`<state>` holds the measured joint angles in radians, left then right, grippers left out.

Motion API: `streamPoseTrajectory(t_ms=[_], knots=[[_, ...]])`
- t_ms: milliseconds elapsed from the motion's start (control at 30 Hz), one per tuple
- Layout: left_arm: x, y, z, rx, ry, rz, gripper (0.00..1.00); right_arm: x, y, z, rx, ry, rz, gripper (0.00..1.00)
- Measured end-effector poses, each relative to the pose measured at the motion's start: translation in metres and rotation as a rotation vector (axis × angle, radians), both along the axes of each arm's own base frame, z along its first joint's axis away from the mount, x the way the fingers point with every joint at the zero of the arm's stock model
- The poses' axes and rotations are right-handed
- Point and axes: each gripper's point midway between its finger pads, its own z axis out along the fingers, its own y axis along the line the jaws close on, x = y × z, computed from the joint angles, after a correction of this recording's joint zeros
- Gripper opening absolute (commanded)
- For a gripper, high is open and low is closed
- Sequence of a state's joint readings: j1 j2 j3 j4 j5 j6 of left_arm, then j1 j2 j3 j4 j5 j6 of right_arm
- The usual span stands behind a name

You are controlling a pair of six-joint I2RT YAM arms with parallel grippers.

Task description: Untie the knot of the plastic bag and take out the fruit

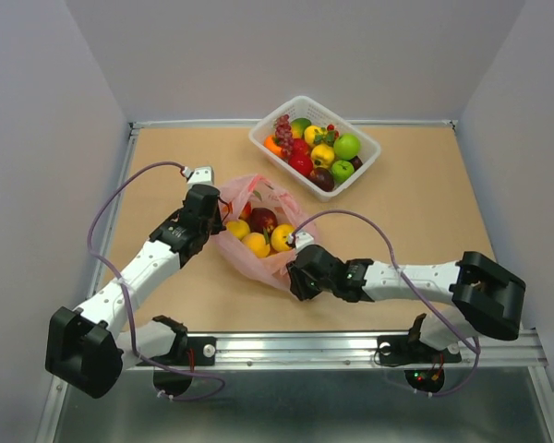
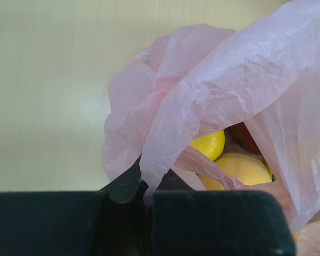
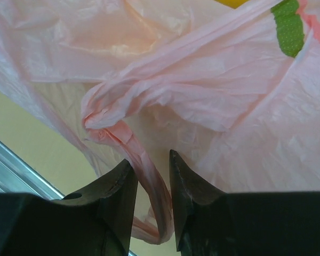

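Fruit (image 1: 263, 221) in the plastic bag (image 1: 259, 267) — left jaws pinch its rim, right jaws clamp its twisted strip (image 3: 149, 176).

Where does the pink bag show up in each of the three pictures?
Top external: the plastic bag mid-table, nearer than the basket.
Left wrist: fills the right side, pinched by the left gripper.
Right wrist: fills nearly everything.
Shared: the fruit, yellow, inside.

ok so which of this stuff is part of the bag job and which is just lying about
For the job:
- pink plastic bag
- twisted handle strip
- fruit inside the bag

Just lying about:
- white slotted basket
- green apples in it
- purple grape bunch in it
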<state>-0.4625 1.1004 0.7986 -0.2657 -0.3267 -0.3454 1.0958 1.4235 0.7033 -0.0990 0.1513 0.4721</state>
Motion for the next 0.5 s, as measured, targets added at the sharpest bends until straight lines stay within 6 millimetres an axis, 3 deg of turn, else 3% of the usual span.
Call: streamPoseTrajectory(t_ms=[200,300,333,367,500], knots=[[-0.001,-0.004,-0.004,-0.007,0.018,-0.017,0.10,-0.010,0.009,-0.027,-0.032,0.038,-0.005,0.35],[-0.001,-0.004,-0.004,-0.007,0.018,-0.017,0.10,-0.016,0.019,-0.026,-0.010,0.032,0.010,0.39],[-0.001,-0.004,-0.004,-0.006,0.018,-0.017,0.10,-0.020,0.021,-0.026,-0.009,0.034,0.018,0.42],[-0.001,-0.004,-0.004,-0.006,0.018,-0.017,0.11,-0.023,0.024,-0.025,-0.007,0.035,0.024,0.52],[-0.001,-0.004,-0.005,-0.006,0.019,-0.017,0.11,-0.032,0.028,-0.020,-0.022,0.039,0.041,0.77]])
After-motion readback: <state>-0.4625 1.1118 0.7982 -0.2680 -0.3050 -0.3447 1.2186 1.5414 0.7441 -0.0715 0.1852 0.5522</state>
